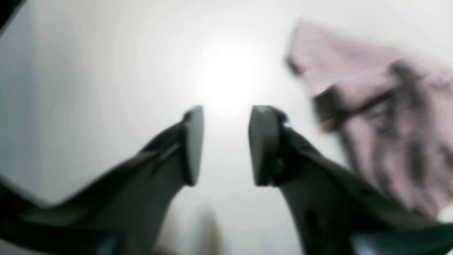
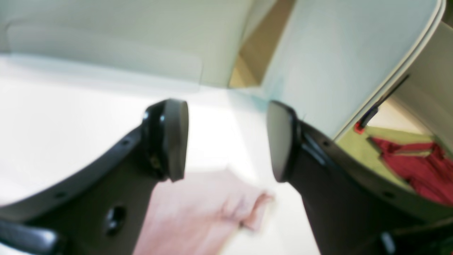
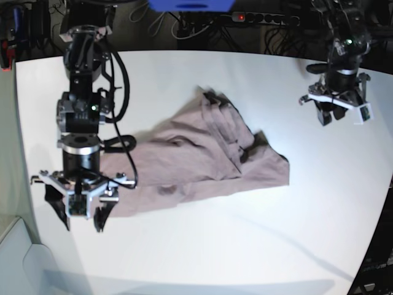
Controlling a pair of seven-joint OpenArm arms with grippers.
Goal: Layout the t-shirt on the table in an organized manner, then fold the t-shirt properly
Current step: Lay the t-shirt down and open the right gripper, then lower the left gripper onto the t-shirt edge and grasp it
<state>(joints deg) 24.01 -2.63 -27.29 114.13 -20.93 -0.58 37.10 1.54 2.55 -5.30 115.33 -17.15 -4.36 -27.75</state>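
T-shirt crumpled, long axis diagonal across table; left gripper & right gripper both agape, empty.

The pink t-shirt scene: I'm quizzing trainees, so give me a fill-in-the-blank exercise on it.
1. The dusty-pink cotton t-shirt lies ____ on the plain white table.
2. The left gripper holds ____.
3. The right gripper has its jaws ____.

Missing words: crumpled; nothing; open
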